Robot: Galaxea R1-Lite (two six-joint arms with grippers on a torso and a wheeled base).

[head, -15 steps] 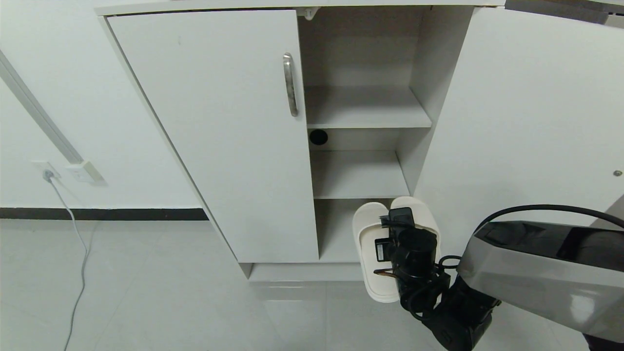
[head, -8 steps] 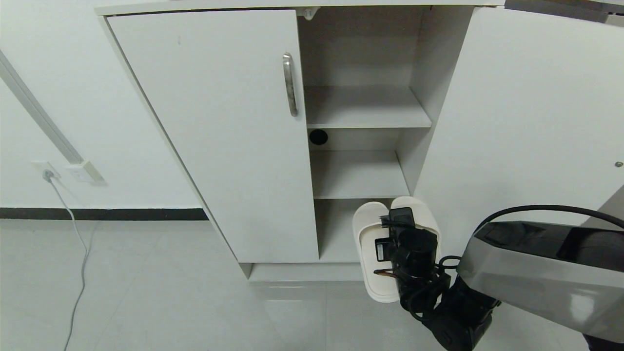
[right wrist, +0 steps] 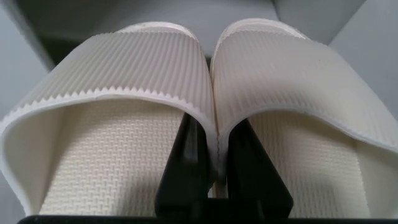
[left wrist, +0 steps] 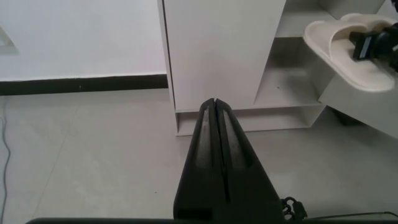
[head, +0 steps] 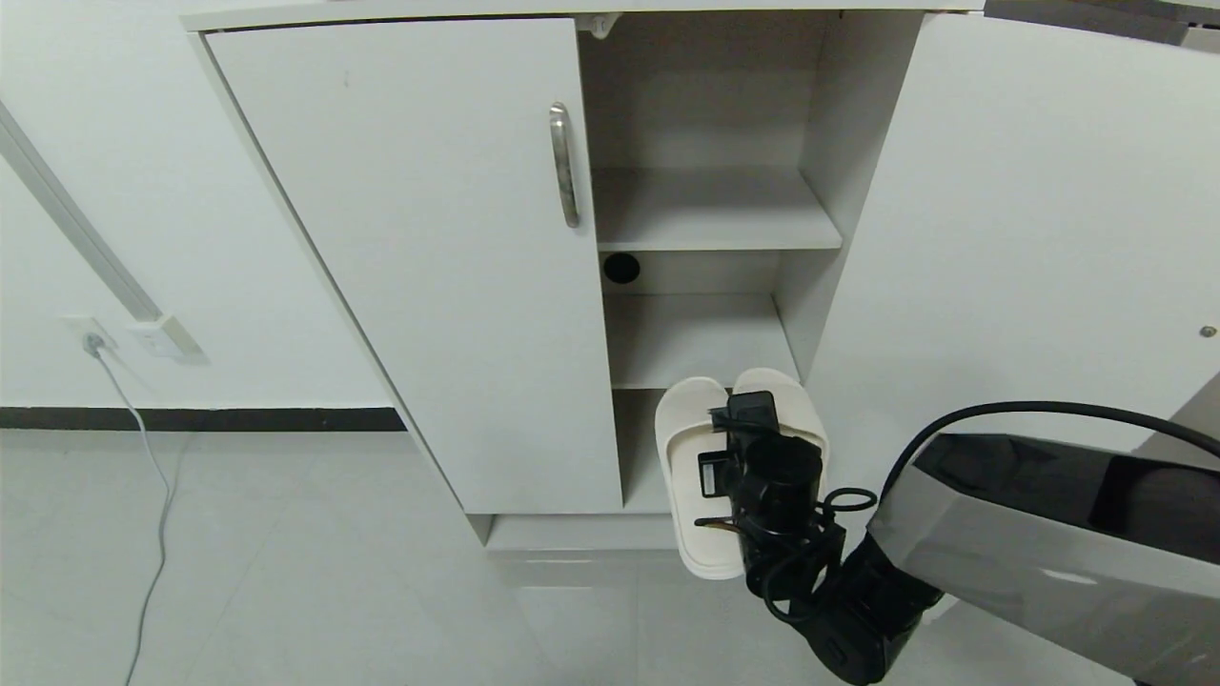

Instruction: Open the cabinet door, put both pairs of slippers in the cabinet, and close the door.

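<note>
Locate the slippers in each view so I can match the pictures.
Head view: slippers low and right of centre, in front of the cabinet's open bottom compartment.
Left wrist view: slippers farther off, held above the floor beside the open cabinet.
Right wrist view: slippers seen close, side by side.
Shared landmark: the black right gripper, clamped on the pair's inner edges.

The right arm [head: 1029, 534] stretches forward and leftward toward the cabinet [head: 400, 238]. Its right gripper [head: 742, 416] sits just before the lowest open compartment, with its fingers [right wrist: 186, 171] clamped on the touching inner edges of a pair of slippers [head: 681, 476]. The left gripper [left wrist: 214, 109] hangs low, facing the cabinet's base, fingers pressed together and holding nothing.
</note>
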